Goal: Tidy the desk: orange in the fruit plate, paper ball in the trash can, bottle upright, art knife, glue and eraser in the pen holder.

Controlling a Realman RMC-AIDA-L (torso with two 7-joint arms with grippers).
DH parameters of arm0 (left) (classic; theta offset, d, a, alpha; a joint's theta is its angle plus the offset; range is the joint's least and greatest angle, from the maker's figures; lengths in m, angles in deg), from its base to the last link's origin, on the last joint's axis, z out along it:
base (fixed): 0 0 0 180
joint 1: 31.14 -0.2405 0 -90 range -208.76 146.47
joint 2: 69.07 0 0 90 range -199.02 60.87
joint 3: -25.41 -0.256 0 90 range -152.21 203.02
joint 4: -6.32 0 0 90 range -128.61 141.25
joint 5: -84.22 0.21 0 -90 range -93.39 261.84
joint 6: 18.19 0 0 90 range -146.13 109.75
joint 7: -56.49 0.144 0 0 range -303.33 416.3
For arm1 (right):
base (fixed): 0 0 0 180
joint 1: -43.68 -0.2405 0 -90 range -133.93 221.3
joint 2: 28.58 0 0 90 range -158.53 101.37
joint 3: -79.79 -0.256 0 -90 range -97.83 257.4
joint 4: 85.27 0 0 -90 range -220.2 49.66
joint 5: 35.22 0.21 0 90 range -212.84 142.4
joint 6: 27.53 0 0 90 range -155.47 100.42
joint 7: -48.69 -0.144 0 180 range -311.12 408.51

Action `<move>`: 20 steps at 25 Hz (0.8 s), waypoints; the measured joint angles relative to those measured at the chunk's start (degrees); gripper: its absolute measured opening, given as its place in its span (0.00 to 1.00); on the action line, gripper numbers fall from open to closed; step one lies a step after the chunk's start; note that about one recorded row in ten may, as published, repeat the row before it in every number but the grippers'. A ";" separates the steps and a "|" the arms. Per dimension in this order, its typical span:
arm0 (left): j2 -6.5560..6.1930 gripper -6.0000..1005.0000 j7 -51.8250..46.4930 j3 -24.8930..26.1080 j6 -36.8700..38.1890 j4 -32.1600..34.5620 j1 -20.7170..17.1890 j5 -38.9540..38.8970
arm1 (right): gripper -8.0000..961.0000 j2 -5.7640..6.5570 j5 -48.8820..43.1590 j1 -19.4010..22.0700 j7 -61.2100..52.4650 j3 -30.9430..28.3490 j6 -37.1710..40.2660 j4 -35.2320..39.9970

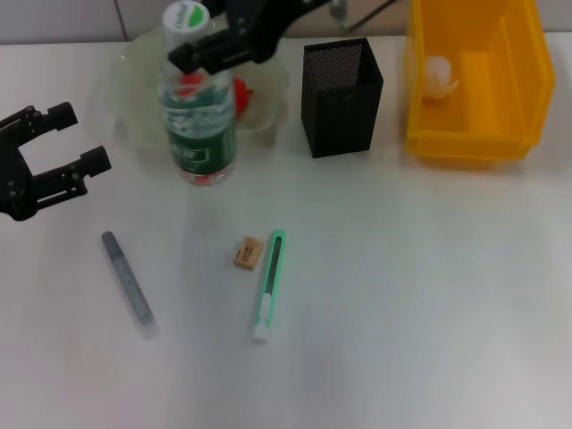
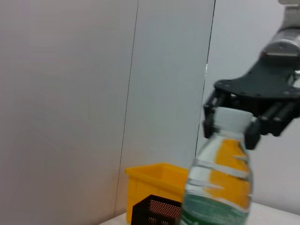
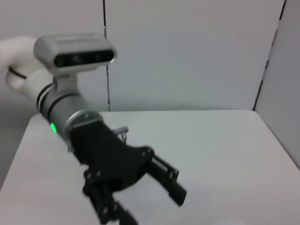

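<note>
Bottle (image 1: 198,98) hangs in the air before the plate (image 1: 125,76); your right hand (image 1: 210,49) is at its cap. Release crookedly and you'll topple it. Your left hand (image 1: 63,143) hovers spread, near.

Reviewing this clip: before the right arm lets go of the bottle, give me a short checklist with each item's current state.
1. Bottle upright on the table: not yet, still held in the air.
2. Right gripper at the bottle's cap: ok; jaws open or shut: cannot tell.
3. Left gripper open, apart from the bottle: ok.
4. Paper ball in the yellow bin: ok.
5. Eraser, art knife and glue stick in the pen holder: not ok, lying on the table.
</note>
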State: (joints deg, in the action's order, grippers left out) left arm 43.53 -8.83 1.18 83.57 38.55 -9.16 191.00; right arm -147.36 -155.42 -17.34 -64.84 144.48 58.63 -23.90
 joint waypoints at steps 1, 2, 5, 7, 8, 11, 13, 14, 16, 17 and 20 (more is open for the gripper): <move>0.04 0.81 0.32 -0.10 0.07 -0.03 -0.22 0.01 | 0.46 -0.05 0.00 -0.80 -0.13 -0.01 -0.61 -1.05; 0.04 0.81 0.32 -0.10 0.07 -0.03 -0.22 0.01 | 0.47 -0.10 0.00 -1.54 -0.23 -0.01 -1.20 -2.21; 0.25 0.81 1.54 -0.36 0.25 -0.06 -0.87 0.09 | 0.47 -0.18 0.00 -4.21 -0.37 -0.01 -3.39 -6.75; 0.37 0.81 2.39 -0.39 0.49 -0.09 -1.18 0.09 | 0.47 -0.18 0.00 -5.49 -0.39 0.00 -4.71 -9.05; 0.46 0.81 2.76 -0.39 0.66 -0.12 -1.33 0.09 | 0.47 -0.19 0.00 -6.16 -0.38 0.05 -5.73 -10.22; 0.62 0.81 3.26 -0.40 1.15 -0.17 -1.68 0.18 | 0.47 -0.28 0.01 -7.51 0.30 0.50 -8.77 -13.53; 0.79 0.81 3.77 -0.45 1.66 -0.16 -1.94 0.33 | 0.47 -0.46 0.40 -8.41 1.61 0.67 -11.28 -16.12; 0.86 0.81 4.04 -0.45 1.81 -0.17 -2.00 0.34 | 0.47 -0.50 0.79 -8.71 2.11 0.67 -11.93 -17.06; 1.11 0.81 4.81 -0.47 2.23 -0.16 -2.16 0.35 | 0.47 -0.59 1.93 -9.54 3.29 0.73 -13.30 -19.69; 1.19 0.81 5.02 -0.47 2.31 -0.16 -2.20 0.35 | 0.47 -0.61 2.25 -9.81 3.66 0.75 -13.74 -20.55; 1.49 0.81 5.51 -0.47 2.34 -0.15 -2.27 0.37 | 0.47 -0.74 2.83 -10.41 4.39 0.90 -14.62 -22.50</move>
State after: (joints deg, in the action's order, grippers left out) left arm 45.02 -3.32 0.70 85.91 38.40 -11.44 191.37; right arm -148.10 -152.59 -27.75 -60.46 145.38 44.01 -46.40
